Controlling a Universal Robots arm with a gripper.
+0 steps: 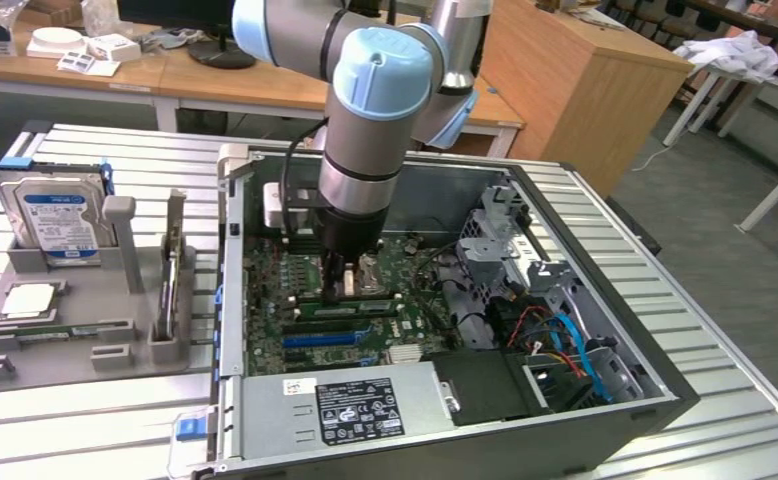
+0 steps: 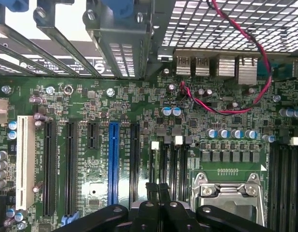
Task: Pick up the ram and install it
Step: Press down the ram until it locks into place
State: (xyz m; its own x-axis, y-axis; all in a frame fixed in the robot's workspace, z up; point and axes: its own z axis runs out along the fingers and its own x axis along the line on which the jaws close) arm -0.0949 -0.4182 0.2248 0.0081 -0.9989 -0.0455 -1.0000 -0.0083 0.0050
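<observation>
Ram, long thin circuit-board stick (image 1: 172, 272), not sitting between jaws: clenching shut on nothing visible, black gripper (image 1: 346, 285) down at green ram stick already in motherboard (image 2: 115, 106) slot, seemingly pressing it in; another stick standing edge-up in grey tray (image 1: 82, 350), nine o'clock.

The ribbed metal table (image 1: 82, 420) carries a grey holder tray (image 1: 62, 355) and an open computer case (image 1: 603, 420).

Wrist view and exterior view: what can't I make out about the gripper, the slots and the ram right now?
Gripper: shut; the wrist view's edge cuts off its base, and in the exterior view its tips are too small to tell what they touch.
Memory slots: cut off by the wrist view's edge.
Ram in the tray holder: edge-on in the exterior view, chips too small to see.
</observation>
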